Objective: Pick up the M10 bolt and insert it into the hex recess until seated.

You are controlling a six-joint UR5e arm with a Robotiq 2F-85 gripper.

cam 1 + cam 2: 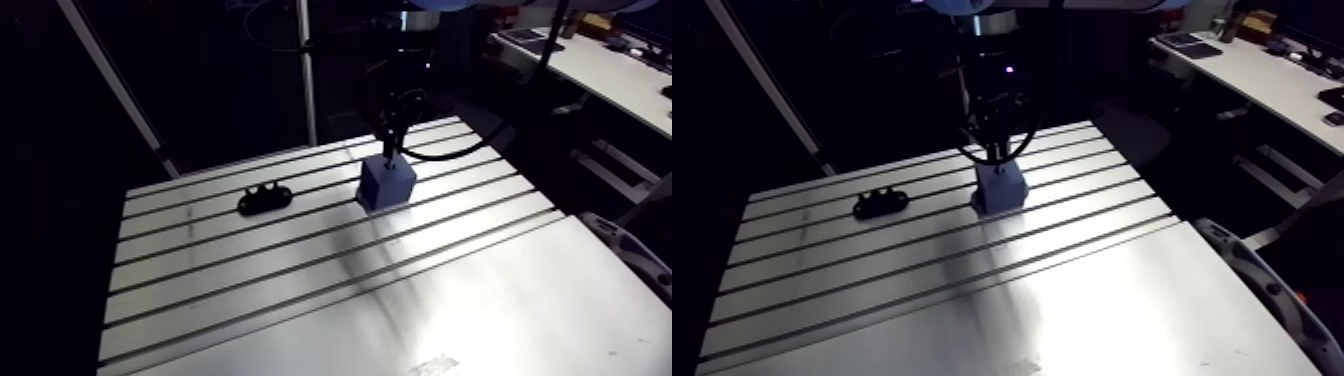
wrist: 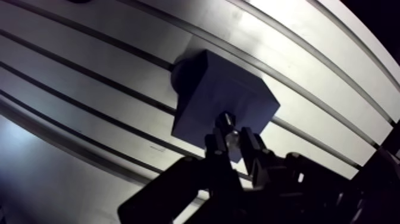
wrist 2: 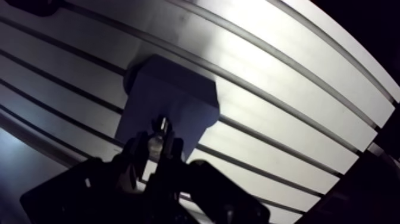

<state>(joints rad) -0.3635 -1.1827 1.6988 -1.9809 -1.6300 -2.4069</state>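
Note:
A blue-grey block (image 1: 386, 183) with the hex recess stands near the middle of the slotted table (image 1: 300, 280). My gripper (image 2: 233, 141) hangs right over the block's top face. Its fingers (image 2: 216, 145) are shut on the M10 bolt (image 2: 227, 122), which points down at the block (image 2: 223, 101). The bolt's dark end sits at or just above the top face; the recess itself is hidden under it. In the arm view the gripper (image 1: 392, 150) comes straight down onto the block.
A black bracket-like part (image 1: 264, 198) with round lobes lies on the table to the left of the block. Parallel slots run across the table. The table's near half is a smooth plate (image 1: 480, 320).

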